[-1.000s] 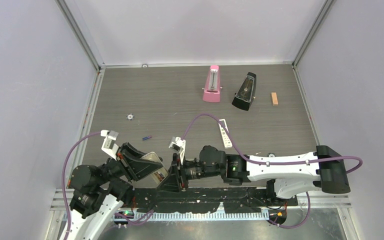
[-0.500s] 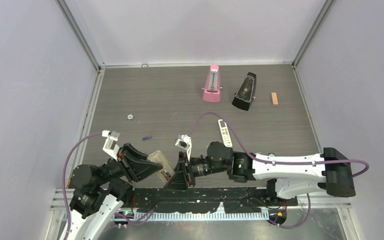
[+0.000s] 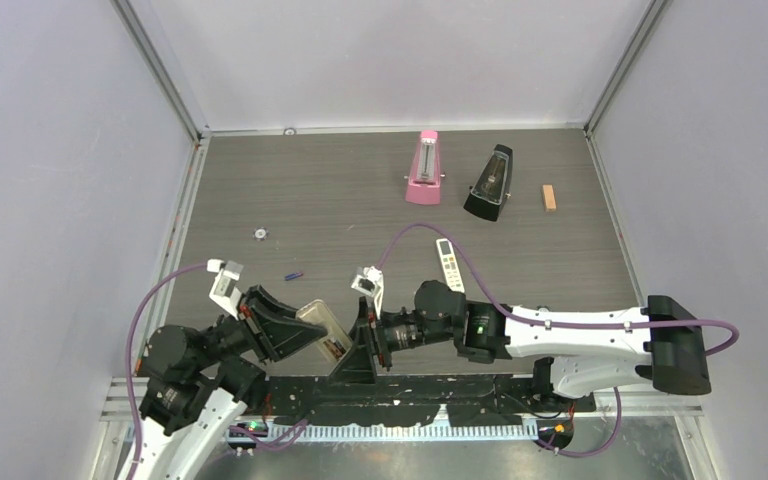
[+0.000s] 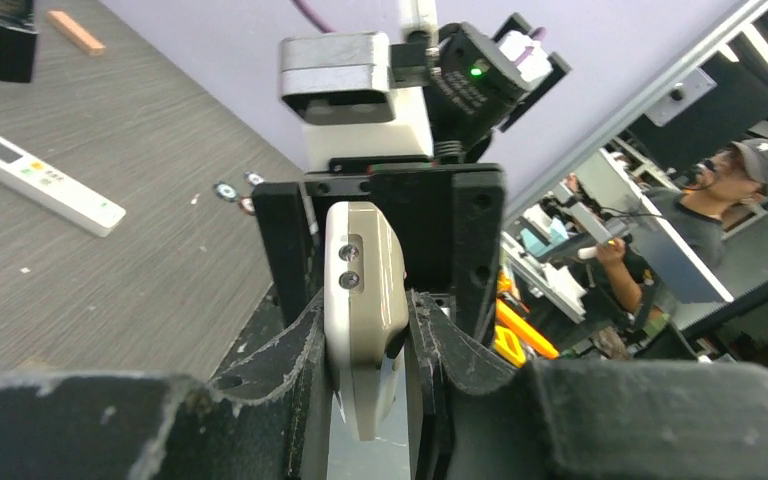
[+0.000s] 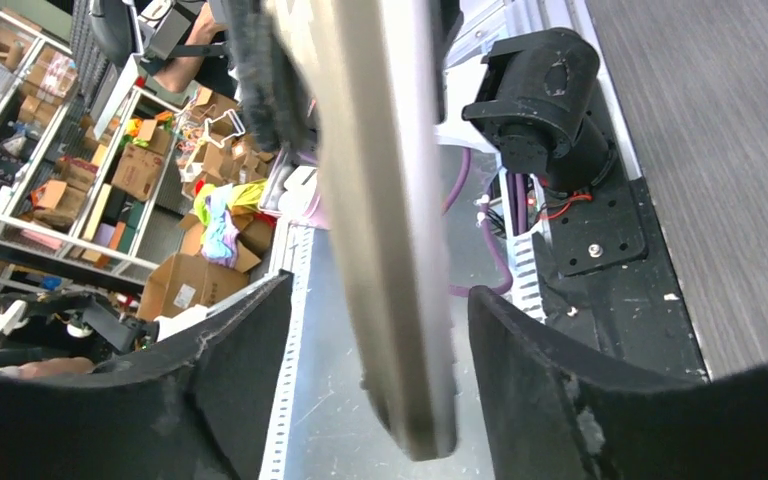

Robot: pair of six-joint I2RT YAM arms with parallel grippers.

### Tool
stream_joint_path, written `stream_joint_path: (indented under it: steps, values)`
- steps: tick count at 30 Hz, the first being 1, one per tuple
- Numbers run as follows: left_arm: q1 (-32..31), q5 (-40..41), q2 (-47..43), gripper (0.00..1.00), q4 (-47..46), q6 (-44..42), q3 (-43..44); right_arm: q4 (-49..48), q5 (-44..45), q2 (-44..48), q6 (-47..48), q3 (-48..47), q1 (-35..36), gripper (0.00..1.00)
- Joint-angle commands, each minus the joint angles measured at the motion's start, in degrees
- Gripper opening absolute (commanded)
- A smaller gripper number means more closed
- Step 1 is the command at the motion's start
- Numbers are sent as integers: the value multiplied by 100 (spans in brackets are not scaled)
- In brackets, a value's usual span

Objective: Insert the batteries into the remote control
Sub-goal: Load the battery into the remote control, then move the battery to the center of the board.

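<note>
Treat the slim remote [image 4: 363, 270], pinched across its thickness in the left claw [image 4: 365, 340] above the near edge of the bench [image 3: 310, 200], with the right claw [image 5: 375, 300] spread around it, as light, stiff, slippery plastic.

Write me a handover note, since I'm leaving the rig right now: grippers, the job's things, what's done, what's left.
Left gripper: shut on the remote control, held off the table, beige back showing.
Right gripper: open, straddling the remote's edge without gripping it.
Things: one bluish battery lies loose on the table, left of centre. A slim white remote lies farther right.
Done: remote picked up. Whether any battery is seated cannot be told.
Left: load the loose battery.
</note>
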State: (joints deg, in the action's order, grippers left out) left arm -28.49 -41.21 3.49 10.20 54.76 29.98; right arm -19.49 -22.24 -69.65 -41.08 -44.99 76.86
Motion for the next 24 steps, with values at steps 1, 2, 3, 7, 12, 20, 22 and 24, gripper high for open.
stream_joint_path:
  steps: [1,2,3,7,12,20,22,24]
  values:
    - [-2,611,21,0,564,-488,356,-169,460,331,42,3,-56,76]
    - [0,816,14,0,836,-643,509,-174,647,383,67,33,-57,82]
    - [-5,1072,-6,0,1111,-854,666,-182,741,476,107,76,-61,85]
    - [0,2580,-109,0,2593,-1485,1441,-64,1457,763,173,226,-84,90]
    - [-4,4653,-465,0,3706,-1812,2126,413,2604,730,481,127,-128,88]
    - [-7,5882,-709,0,4388,-1775,2667,1988,2860,-1377,2216,-1914,-512,79]
    - [-7,5968,-682,0,4502,-1759,2736,2322,2539,-2076,2435,-2480,-774,75]
    - [-6,6001,-648,0,4547,-1758,2766,2640,2338,-2744,2710,-3087,-1018,70]
